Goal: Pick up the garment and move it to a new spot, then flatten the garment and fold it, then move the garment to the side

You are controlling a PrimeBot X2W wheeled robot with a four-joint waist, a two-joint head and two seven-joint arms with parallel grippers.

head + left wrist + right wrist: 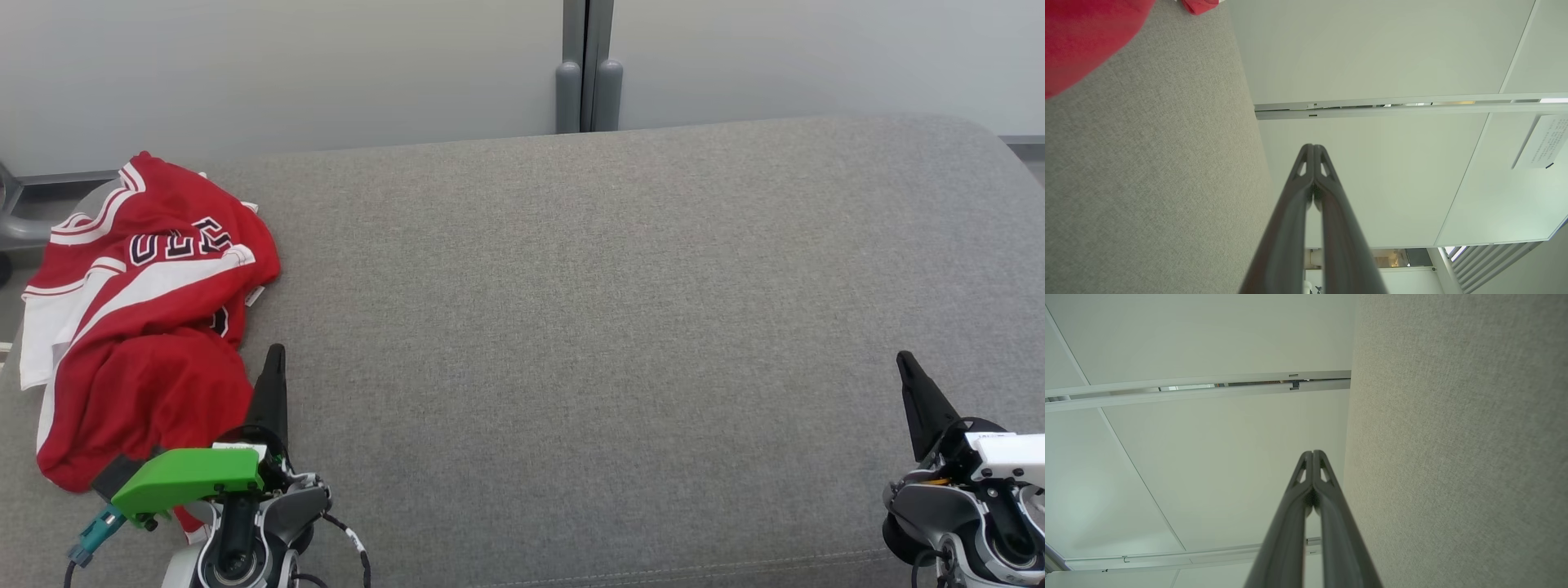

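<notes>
At the near edge of a grey upholstered surface (571,327), the left gripper (275,359) rests with its two dark fingers pressed together, holding nothing, a green mount (188,478) on its wrist. Well apart at the lower right, the right gripper (906,366) is likewise closed and empty. The garment (139,327), a red jersey with white trim and dark lettering, lies crumpled just beside the left gripper, on its left, and stretches toward the surface's far left edge. The left wrist view shows the closed fingertips (1313,148) clear of the red cloth (1077,36); the right wrist view shows that gripper's closed tips (1312,453). Beyond stand pale wall panels (326,65) joined at a grey post (588,65).
</notes>
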